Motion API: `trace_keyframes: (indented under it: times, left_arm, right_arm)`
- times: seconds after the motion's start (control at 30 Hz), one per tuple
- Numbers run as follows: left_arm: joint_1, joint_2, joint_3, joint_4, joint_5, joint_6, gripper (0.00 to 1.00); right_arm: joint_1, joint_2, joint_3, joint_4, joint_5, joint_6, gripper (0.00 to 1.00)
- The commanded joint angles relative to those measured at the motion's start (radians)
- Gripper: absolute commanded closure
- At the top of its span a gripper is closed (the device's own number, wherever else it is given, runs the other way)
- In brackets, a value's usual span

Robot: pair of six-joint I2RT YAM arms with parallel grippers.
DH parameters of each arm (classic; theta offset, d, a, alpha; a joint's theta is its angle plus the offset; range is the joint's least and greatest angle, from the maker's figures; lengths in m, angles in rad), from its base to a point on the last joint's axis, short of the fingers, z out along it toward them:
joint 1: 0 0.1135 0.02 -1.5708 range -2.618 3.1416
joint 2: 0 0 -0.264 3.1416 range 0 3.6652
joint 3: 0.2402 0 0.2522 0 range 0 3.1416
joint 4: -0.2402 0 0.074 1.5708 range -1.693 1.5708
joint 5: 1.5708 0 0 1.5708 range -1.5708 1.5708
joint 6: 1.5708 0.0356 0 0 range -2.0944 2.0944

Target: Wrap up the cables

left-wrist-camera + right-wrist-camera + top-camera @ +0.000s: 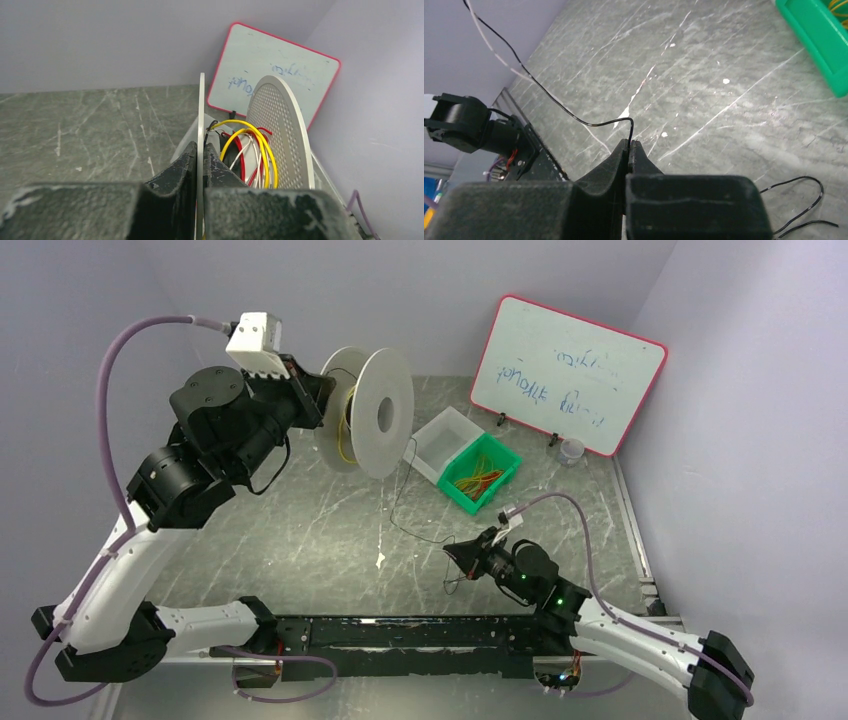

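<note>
Left hand (201,149) clamped on white spool (280,130) flange; wound cables (263,150) just beyond fingertips. Right hand (629,146) pinching black cable (549,92), trailing up-left over counter (724,115).

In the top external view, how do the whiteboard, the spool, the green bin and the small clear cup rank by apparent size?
1. whiteboard
2. spool
3. green bin
4. small clear cup
No two look alike in size.
</note>
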Motion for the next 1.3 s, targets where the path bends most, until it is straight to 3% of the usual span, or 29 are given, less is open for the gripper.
trace_keyframes:
  times: [0.0,0.57,0.8,1.27]
  left_arm:
    - [0.007,0.017,0.012,0.125,-0.119,0.056,0.93]
    - [0.037,0.108,-0.068,0.098,-0.235,0.121,0.93]
    - [0.042,0.128,-0.131,0.087,-0.249,0.134,0.93]
    - [0.041,0.091,-0.269,0.097,-0.127,0.15,0.93]
  right_arm:
    - [0.02,-0.059,0.066,-0.169,-0.027,0.034,1.0]
    - [0.044,0.01,0.384,-0.365,-0.244,-0.012,1.0]
    - [0.046,0.086,0.668,-0.508,-0.24,-0.106,1.0]
    - [0.046,0.464,1.255,-0.839,-0.257,-0.294,1.0]
